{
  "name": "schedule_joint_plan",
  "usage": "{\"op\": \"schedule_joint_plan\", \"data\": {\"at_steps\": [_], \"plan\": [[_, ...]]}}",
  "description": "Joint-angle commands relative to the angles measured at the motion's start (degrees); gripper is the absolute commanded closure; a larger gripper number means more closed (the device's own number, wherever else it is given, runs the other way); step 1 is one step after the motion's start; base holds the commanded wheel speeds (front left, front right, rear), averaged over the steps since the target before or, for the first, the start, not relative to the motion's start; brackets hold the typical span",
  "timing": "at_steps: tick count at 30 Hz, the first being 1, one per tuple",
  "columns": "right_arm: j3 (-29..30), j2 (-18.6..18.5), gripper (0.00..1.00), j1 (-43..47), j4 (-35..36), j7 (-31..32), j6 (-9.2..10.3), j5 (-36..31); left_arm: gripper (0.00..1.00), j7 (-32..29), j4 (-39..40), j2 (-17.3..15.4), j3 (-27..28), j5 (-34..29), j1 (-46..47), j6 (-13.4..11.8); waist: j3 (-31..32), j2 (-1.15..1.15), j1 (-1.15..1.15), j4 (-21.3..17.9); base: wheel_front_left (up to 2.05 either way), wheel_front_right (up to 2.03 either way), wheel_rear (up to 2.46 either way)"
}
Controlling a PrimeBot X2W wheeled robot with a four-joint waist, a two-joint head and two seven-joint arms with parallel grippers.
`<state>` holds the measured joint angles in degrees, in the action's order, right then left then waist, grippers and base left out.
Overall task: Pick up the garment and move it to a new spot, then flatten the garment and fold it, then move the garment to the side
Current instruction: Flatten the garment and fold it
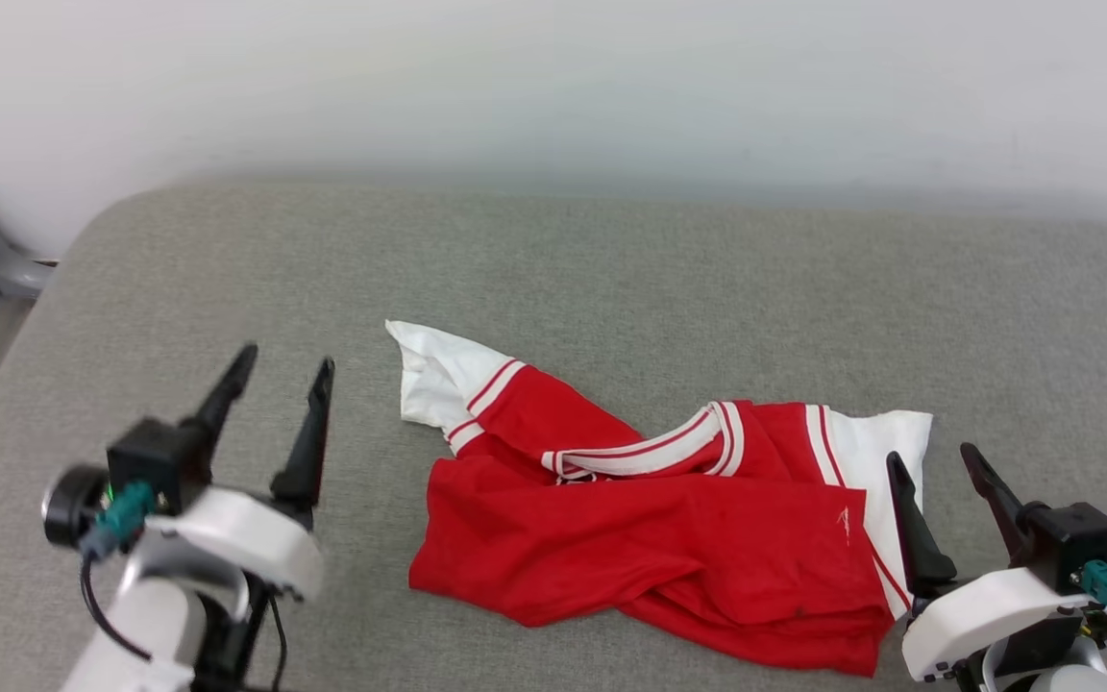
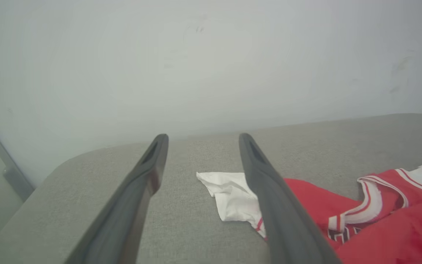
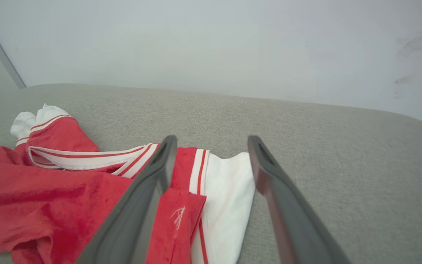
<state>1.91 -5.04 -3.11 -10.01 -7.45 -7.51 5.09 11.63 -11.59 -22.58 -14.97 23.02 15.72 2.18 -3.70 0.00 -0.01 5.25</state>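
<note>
Garment (image 1: pixel 650 538) crumpled btwn L gripper (image 1: pixel 286 358) & R gripper (image 1: pixel 929 454), both splayed.

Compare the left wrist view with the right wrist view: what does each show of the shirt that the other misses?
Left wrist view: the open left hand, and a sliver of black print under the striped collar of the garment. Right wrist view: the open right hand, and a small white mark on the red fabric. Shared: that collar, the crumpled sleeve, the flat sleeve, the grey cushion, the pale wall.
</note>
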Motion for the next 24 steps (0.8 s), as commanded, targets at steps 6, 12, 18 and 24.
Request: {"op": "schedule_joint_plan", "data": {"at_steps": [6,12,18,24], "plan": [[-0.44,-0.24,0.0,2.13,1.25,1.01,0.04,0.66,0.0,1.35,5.54,2.62,-0.18,0.23,-9.59,-4.3,1.85,0.0,0.01,1.08,0.0,0.0,0.0],[-0.76,-0.15,0.0,2.84,1.89,1.78,0.04,1.09,0.0,2.5,8.17,4.29,-0.1,0.35,-15.0,-6.53,1.52,0.0,0.01,1.54,0.0,0.0,0.0],[-2.78,-2.54,0.0,0.78,3.34,4.68,0.04,0.87,0.0,3.26,9.25,4.21,-0.83,-0.95,-14.14,-5.12,-0.28,0.0,0.01,3.25,0.0,0.0,0.0],[-10.69,-8.01,0.0,-6.18,4.71,17.79,0.04,4.18,0.0,3.47,10.05,4.71,-1.57,-2.35,-12.84,-4.5,-3.06,0.0,0.01,4.99,0.0,0.0,0.0]]}}
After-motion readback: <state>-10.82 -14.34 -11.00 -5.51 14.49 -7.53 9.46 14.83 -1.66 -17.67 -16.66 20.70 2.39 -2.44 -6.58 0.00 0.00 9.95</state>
